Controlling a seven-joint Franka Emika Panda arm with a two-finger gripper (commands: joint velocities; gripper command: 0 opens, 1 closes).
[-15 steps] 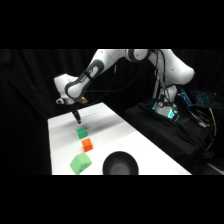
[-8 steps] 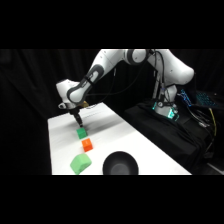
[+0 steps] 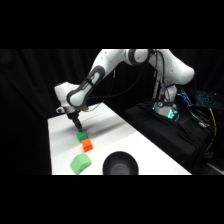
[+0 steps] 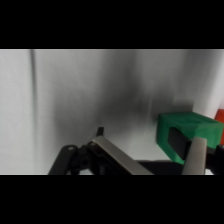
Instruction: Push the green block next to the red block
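Note:
The small green block [image 3: 81, 135] lies on the white table [image 3: 62, 130], its near corner very close to or touching the small red block [image 3: 87, 145]. My gripper [image 3: 76, 123] comes down just behind the green block, on its far side, low over the table. In the wrist view the green block [image 4: 187, 131] lies at the right, partly behind my right finger [image 4: 195, 157]. A sliver of the red block [image 4: 220, 114] shows at the right edge. My gripper [image 4: 148, 139] stands open, holding nothing.
A larger, paler green rounded block [image 3: 80, 163] lies near the table's front edge, just past the red block. A black bowl [image 3: 120, 164] stands to its right. Dark equipment with cables [image 3: 167, 112] sits at the arm's base on the right.
The gripper has come down and moved toward the near side, and the green block has slid a little closer to the red block.

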